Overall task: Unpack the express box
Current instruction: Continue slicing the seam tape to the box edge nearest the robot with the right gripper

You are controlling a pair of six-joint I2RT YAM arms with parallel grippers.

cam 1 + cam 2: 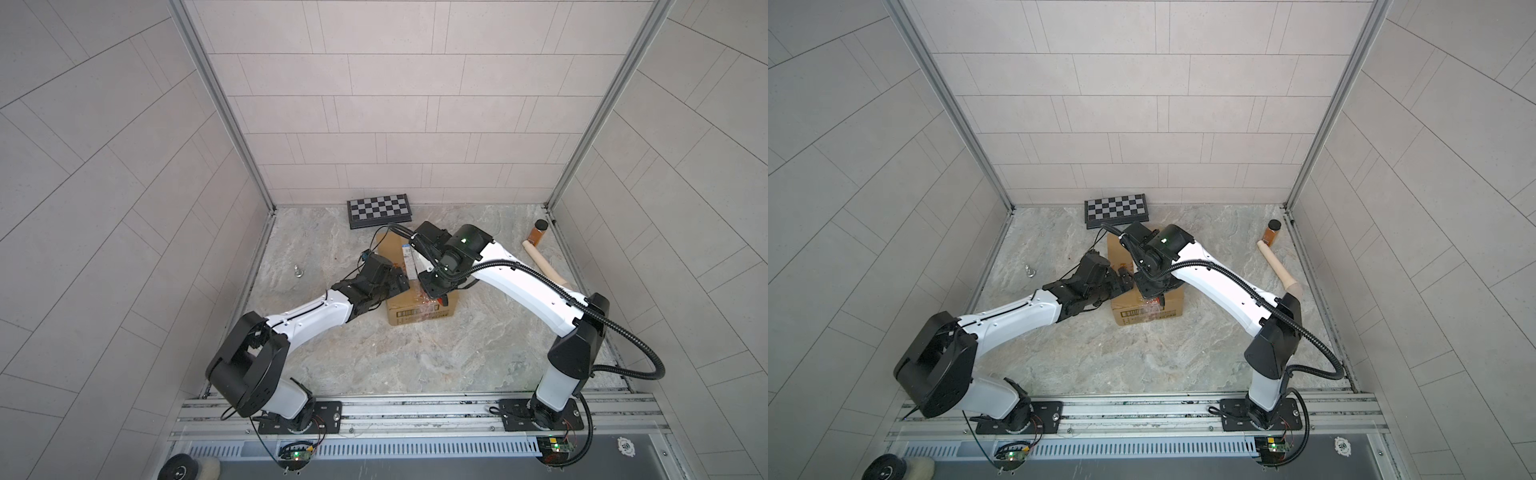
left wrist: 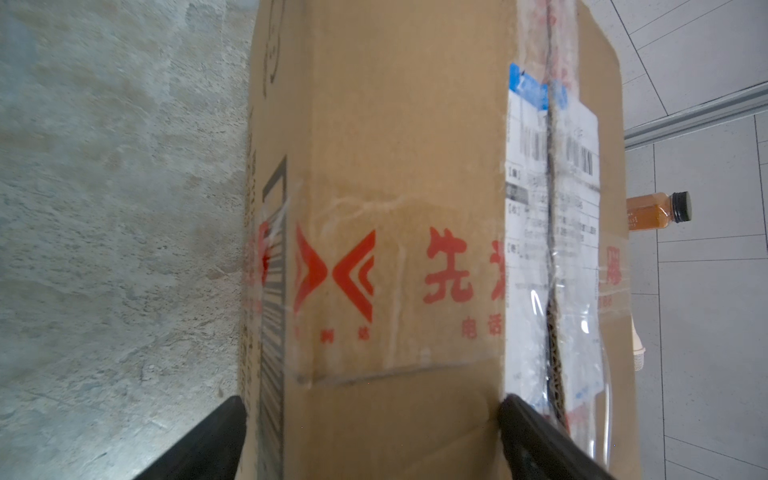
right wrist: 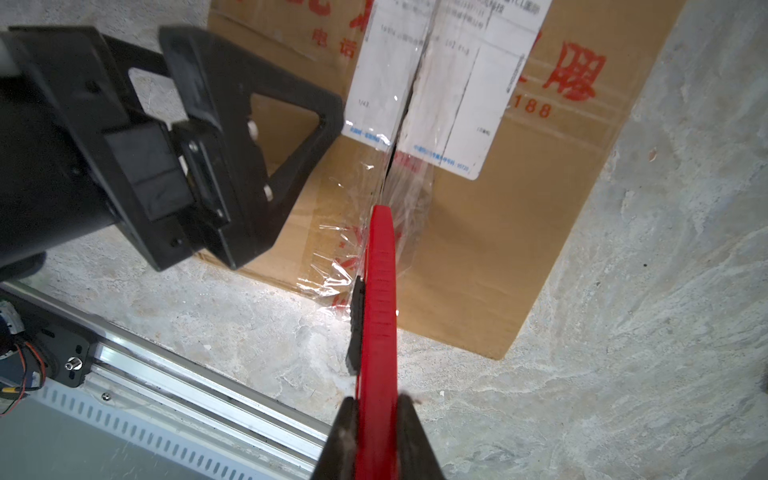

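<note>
The express box (image 1: 422,311), a brown cardboard carton, sits about mid-table (image 1: 415,365), a little toward the far side, with its top flaps down. A white shipping label (image 3: 449,83) lies across the top seam, and the seam shows as a dark slit running through it. Nearer you, wrinkled clear tape (image 3: 353,253) with red characters bridges the seam and folds over the near edge.

Your right gripper (image 3: 376,409) is clamped narrow on a red box cutter (image 3: 380,291), whose tip rests in the seam just near of the label. Your left gripper (image 2: 370,401) is spread wide and holds nothing. Its fingers lie against the box's left side, seemingly bracing it, though whether they press cannot be told.

You appear to be in the cutting step: the label looks slit, and the tape at the near edge is not yet parted. The next move calls for drawing the blade toward that edge and over it. Keep it shallow to spare the contents, with the box held steady, before any flap is lifted.

A checkered board case (image 1: 380,210) lies just beyond the box. An amber bottle (image 1: 539,232) and a wooden roller (image 1: 544,264) lie at the far right.
</note>
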